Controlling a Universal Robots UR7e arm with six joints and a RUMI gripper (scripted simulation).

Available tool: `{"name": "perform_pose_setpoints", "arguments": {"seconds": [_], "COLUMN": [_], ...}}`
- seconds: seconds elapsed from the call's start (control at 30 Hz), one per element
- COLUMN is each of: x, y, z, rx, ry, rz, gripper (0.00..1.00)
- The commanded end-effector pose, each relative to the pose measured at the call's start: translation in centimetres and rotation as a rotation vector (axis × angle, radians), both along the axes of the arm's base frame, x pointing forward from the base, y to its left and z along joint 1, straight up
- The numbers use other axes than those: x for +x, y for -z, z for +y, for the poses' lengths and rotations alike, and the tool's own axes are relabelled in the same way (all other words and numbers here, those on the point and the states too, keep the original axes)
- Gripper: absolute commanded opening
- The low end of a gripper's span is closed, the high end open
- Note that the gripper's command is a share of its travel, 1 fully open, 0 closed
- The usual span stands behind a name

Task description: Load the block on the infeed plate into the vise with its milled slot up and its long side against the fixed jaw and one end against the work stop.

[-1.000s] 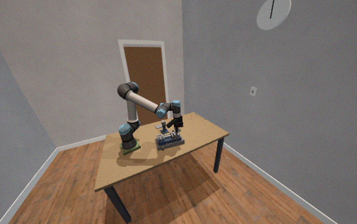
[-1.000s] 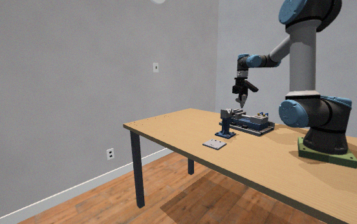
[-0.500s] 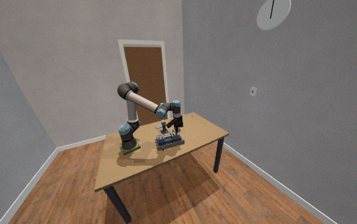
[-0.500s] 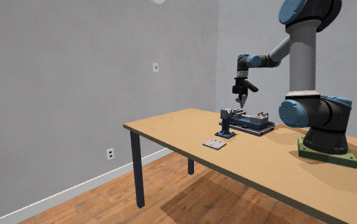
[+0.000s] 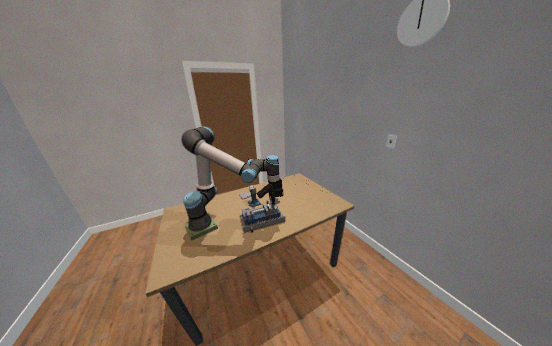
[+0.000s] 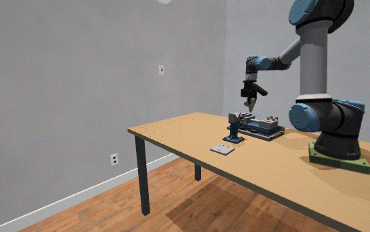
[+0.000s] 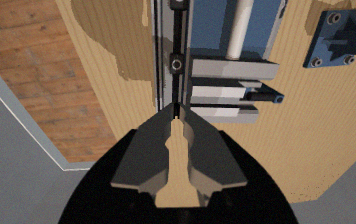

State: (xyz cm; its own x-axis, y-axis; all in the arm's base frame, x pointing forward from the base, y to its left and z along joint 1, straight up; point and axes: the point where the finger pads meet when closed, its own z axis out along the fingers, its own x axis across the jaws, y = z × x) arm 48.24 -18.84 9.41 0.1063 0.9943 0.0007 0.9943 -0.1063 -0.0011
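Above the vise's edge, empty closed gripper, free air around.

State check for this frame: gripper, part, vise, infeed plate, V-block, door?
gripper: shut, holding nothing, above the vise
part: lying between the vise jaws
vise: open
infeed plate: bare, no block on it
V-block: holds nothing
door: closed
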Motion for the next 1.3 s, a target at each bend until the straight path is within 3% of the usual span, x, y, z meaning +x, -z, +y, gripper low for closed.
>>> {"name": "perform_pose_setpoints", "arguments": {"seconds": [0.0,1.27], "x": [0.03,0.03], "y": [0.07,0.78], "z": [-0.02,-0.02], "rx": [-0.001,-0.001], "ry": [0.000,0.000], "rz": [-0.001,-0.001], "gripper": [0.00,0.00]}}
